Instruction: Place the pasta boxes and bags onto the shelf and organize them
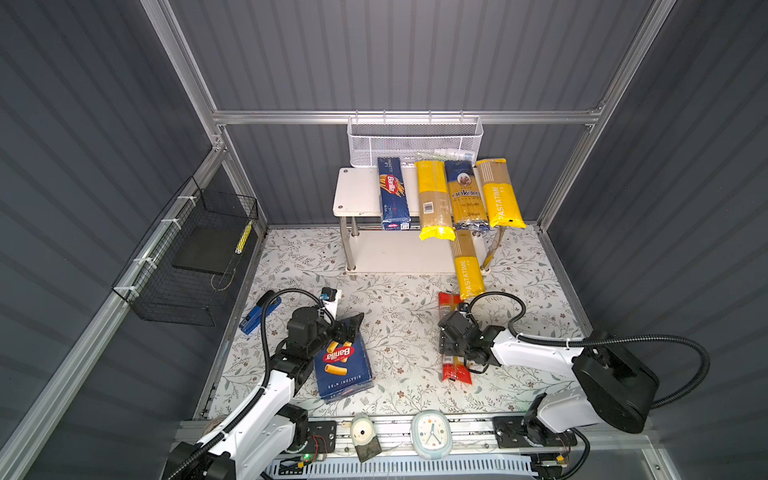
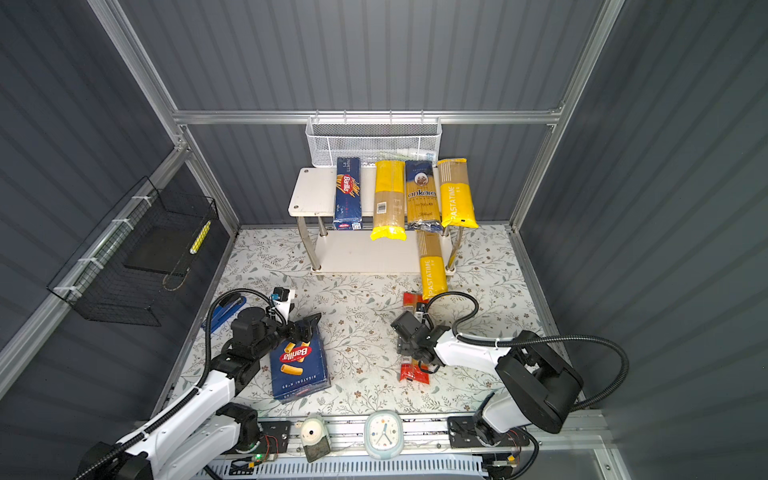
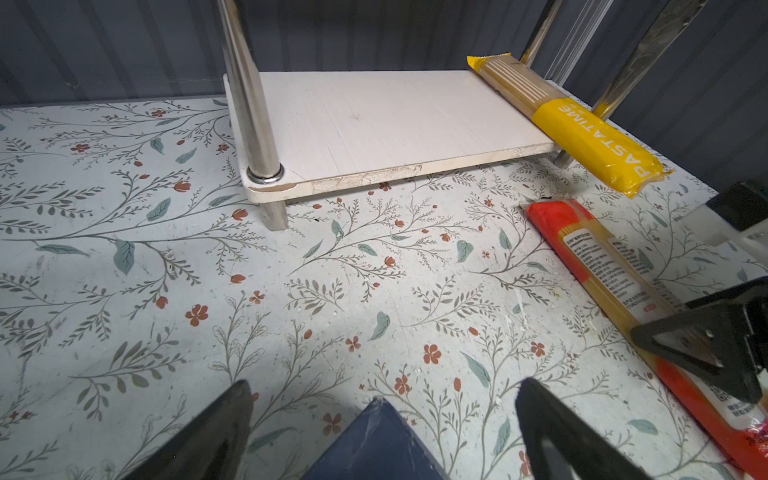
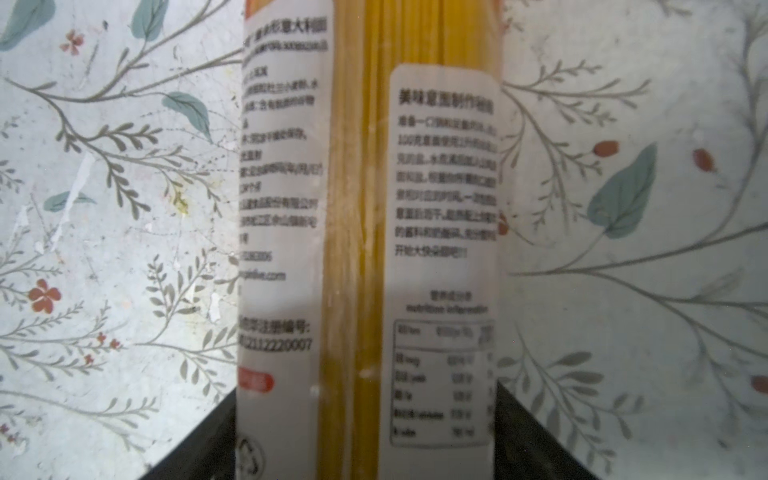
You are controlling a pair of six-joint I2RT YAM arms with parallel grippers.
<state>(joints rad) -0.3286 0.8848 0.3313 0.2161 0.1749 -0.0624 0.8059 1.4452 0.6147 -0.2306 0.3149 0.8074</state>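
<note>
**On the tabletop [image 1: 399, 303], two packs lay off the shelf [image 1: 357, 191]**

I saw the right gripper [image 4: 368, 415] straight over the red bag [image 1: 456, 373], which lay flat on the right side of the tabletop. My right wrist camera showed dark fingers [image 4: 208, 453] close against both long edges of that bag. I could not tell whether they squeezed it.

The left gripper [image 1: 351, 326] hung at the far end of the wide blue box [image 1: 343, 368], which lay flat on the left. Its fingers were spread, with a corner of the box between them and clear of both.

Up on the shelf's top board, four packs lay side by side: the narrow blue box [image 1: 392, 195], a plain yellow bag [image 1: 434, 199], a dark blue bag [image 1: 467, 195] and a lettered yellow bag [image 1: 500, 195]. Their near ends overhung the front edge. One more lettered yellow bag [image 1: 467, 266] lay on the lower board at its right end, poking out toward the red bag.
</note>
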